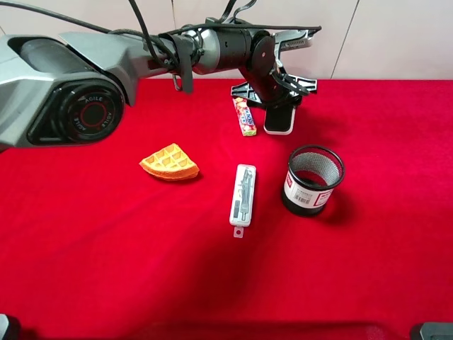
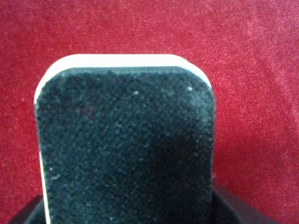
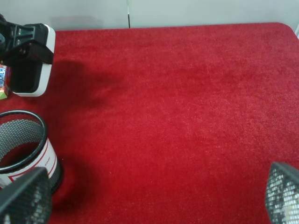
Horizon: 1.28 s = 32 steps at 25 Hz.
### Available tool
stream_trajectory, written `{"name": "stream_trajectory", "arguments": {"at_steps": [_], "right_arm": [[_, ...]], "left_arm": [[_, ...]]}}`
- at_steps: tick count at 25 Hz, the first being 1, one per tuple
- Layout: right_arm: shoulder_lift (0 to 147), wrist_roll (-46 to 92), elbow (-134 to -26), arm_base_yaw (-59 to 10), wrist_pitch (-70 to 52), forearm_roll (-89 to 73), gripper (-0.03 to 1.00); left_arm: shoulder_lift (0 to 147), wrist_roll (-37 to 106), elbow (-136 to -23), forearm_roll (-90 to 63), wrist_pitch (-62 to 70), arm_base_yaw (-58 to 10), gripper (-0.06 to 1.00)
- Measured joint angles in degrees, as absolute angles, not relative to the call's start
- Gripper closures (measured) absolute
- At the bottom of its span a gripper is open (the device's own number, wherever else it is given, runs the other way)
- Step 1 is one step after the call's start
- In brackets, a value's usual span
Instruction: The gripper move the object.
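Black felt of the eraser [image 2: 126,144] crowds the left wrist view, with a white rim showing round its far end. From the high camera it sits in the upper middle of the frame on the red counter [image 1: 106,269], just right of a candy pack [image 1: 245,117] and above a mesh cup [image 1: 313,178]. The left pincer [image 1: 282,99] is clamped on its upper end in that frame. Whether the eraser rests on the cloth or hangs just off it, I cannot tell.

It looks light and stiff. The hard plastic base could slip and the felt gives a little, so the long flat sides seem the place to hold. The left arm [image 1: 212,49] reaches in from the left of the frame, wrist bent down. The right pincer [image 3: 152,193] gapes wide, with nothing in it.
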<state>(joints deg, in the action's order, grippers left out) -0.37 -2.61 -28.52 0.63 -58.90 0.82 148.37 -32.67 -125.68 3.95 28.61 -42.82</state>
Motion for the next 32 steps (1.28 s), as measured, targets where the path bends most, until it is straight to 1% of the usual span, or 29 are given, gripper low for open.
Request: {"name": "stream_trajectory", "arguments": {"at_steps": [3,8,10,23,32], "right_arm": [[-0.37,-2.61,-28.52,0.63,-58.9,0.82,0.27],[-0.37,-2.61,-28.52,0.63,-58.9,0.82,0.27],[-0.37,-2.61,-28.52,0.63,-58.9,0.82,0.27],[-0.37,-2.61,-28.52,0.63,-58.9,0.82,0.27],[-0.37,-2.61,-28.52,0.63,-58.9,0.82,0.27]], "left_arm": [[148.37,-32.67,-125.68,3.95,28.61,-42.82,0.31],[148.37,-32.77,-125.68,3.95,27.98,-42.82,0.23],[148.37,-32.77,-125.68,3.95,27.93,-42.82,0.22],[147.69,-32.71,-125.68,3.21,28.55,-42.82,0.21],[140.63,-24.84,-125.87,3.26,40.2,-42.82,0.21]]}}
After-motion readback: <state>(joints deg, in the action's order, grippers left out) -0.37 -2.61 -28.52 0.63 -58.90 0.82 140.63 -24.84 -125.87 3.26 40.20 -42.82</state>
